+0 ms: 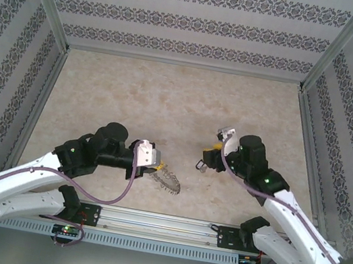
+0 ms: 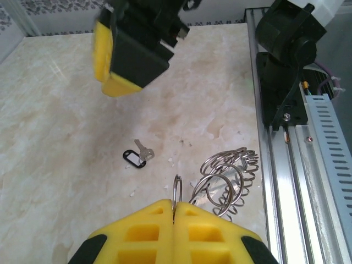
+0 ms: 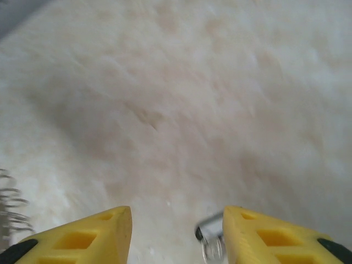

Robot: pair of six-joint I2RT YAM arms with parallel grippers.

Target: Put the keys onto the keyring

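Observation:
The key (image 2: 137, 157), a short silver blade with a dark oval head, lies flat on the marble table. My right gripper (image 1: 207, 157) hovers well above it, jaws open. In the right wrist view the key (image 3: 210, 234) is blurred, close beside the inner face of the right finger (image 3: 258, 234), and the right gripper (image 3: 177, 220) has nothing clamped between its jaws. My left gripper (image 2: 174, 206) is shut on one wire loop of the keyring (image 2: 228, 179), whose bunch of loops hangs in the air to its right. From above, the keyring (image 1: 169, 182) trails from the left gripper (image 1: 155, 168).
An aluminium rail (image 1: 160, 223) with both arm bases runs along the near table edge, close to the keyring. The right arm's base (image 2: 286, 60) stands beside that rail. Patterned walls (image 1: 183, 17) enclose the table on three sides.

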